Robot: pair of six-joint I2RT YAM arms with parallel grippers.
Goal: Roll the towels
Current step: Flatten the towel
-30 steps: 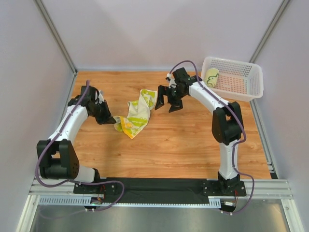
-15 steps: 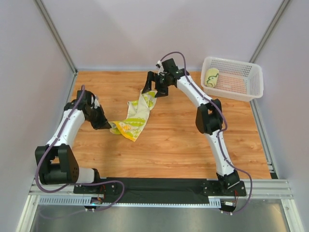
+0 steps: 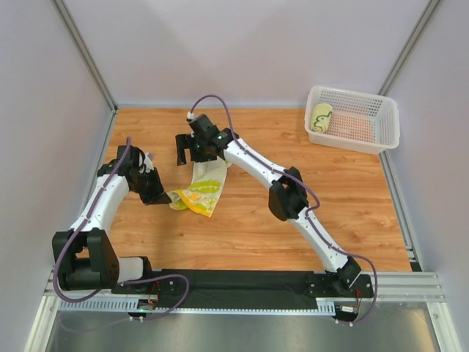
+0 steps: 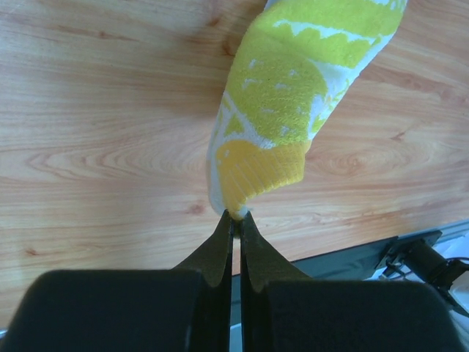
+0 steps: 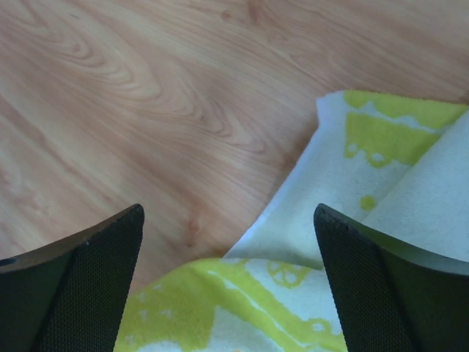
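Note:
A crumpled towel (image 3: 201, 188), cream with lime-green prints and a yellow-orange band, lies on the wooden table left of centre. My left gripper (image 3: 165, 198) is shut on the towel's near-left corner; in the left wrist view the orange band (image 4: 260, 170) is pinched at the gripper's (image 4: 236, 215) tips. My right gripper (image 3: 187, 152) stands open, low over the towel's far end. In the right wrist view the towel (image 5: 352, 191) lies below the wide-apart gripper (image 5: 228, 214), nothing held. A rolled towel (image 3: 321, 116) sits in the basket.
A white perforated basket (image 3: 366, 136) stands at the back right of the table. The right arm reaches diagonally across the middle of the table. Grey walls close in the left, right and far sides, and a black rail (image 3: 242, 282) runs along the near edge.
My right arm swung left from beside the basket to the towel's far end, staying open. My left gripper kept hold of the corner and the towel was drawn a little flatter.

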